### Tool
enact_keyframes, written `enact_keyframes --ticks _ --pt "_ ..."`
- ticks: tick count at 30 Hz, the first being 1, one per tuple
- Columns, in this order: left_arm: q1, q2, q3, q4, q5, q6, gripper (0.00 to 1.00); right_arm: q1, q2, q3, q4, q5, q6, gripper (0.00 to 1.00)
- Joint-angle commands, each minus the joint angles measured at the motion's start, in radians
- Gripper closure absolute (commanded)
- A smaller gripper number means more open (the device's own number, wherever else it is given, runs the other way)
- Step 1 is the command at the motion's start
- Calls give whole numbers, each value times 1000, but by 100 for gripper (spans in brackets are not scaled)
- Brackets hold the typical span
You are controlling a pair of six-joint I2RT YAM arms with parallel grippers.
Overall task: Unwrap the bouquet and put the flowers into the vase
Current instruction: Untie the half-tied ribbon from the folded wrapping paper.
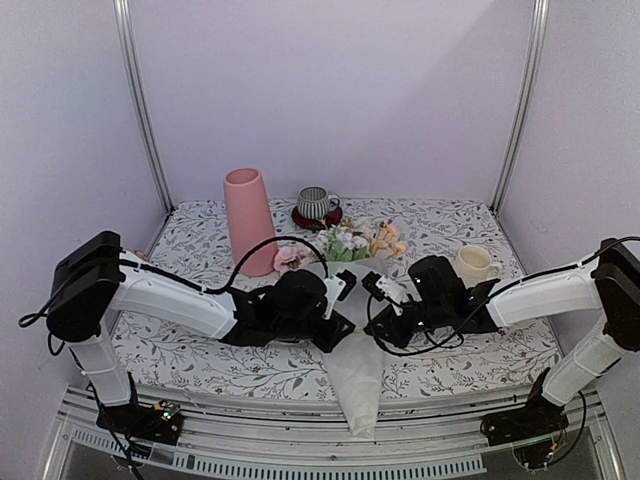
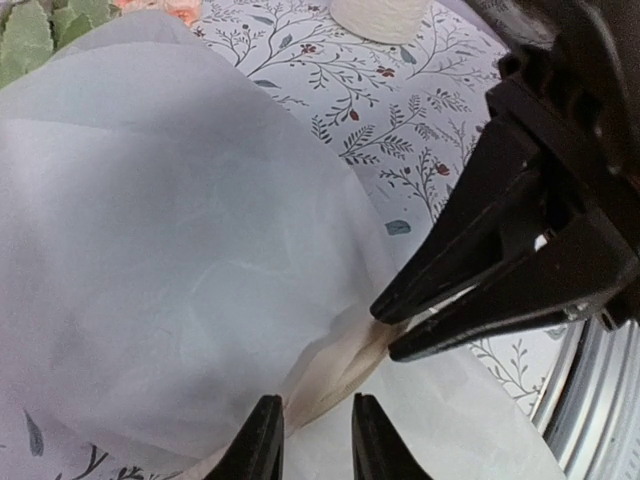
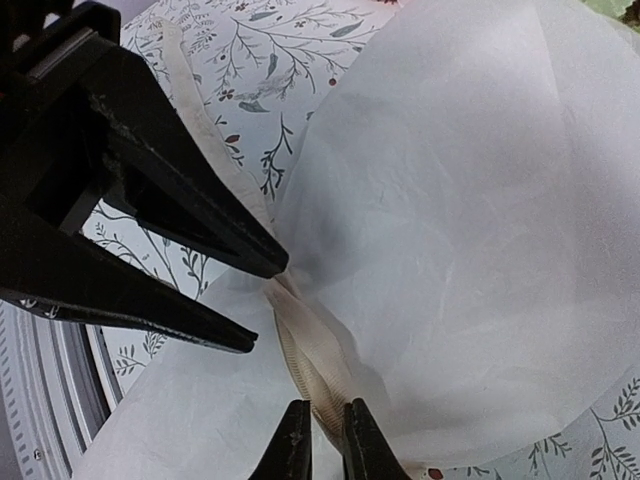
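The bouquet (image 1: pixel 356 300) lies in the middle of the table. Its pink, peach and white flowers (image 1: pixel 362 240) point away and its white paper cone (image 1: pixel 355 385) hangs over the near edge. The pink vase (image 1: pixel 248 220) stands upright at the back left. Both grippers meet at the tied waist of the cone. My right gripper (image 3: pixel 325 405) is slightly open around the cream ribbon (image 3: pixel 305 350), which shows in the left wrist view (image 2: pixel 340 365). My left gripper (image 2: pixel 316 400) stands open, with the ribbon running between its parted fingers.
A grey striped mug (image 1: pixel 317 203) sits on a dark red coaster behind the blooms. At the right stands a cream mug (image 1: pixel 473 265), close to the right arm. A floral cloth (image 1: pixel 200 360) covers the table, and a metal rail (image 1: pixel 300 450) runs along the near edge.
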Motion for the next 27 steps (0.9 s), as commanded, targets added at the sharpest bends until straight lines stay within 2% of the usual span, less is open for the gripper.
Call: enact_keyframes --ticks 1,7,14,22,24,27 --pt "22 40 45 -42 32 42 74 7 -24 -22 7 8 11 85" --pt "45 46 52 -32 120 46 73 8 -21 -27 3 51 14 82" --pt "56 69 75 -54 159 75 70 7 -12 -32 2 62 12 82" --pt "70 111 130 -105 211 110 74 8 -6 -33 7 43 3 82" --pt "71 113 129 -106 218 107 76 12 -2 -41 12 50 2 77" --pt "79 113 125 -103 224 102 80 16 9 -51 26 69 -1 75"
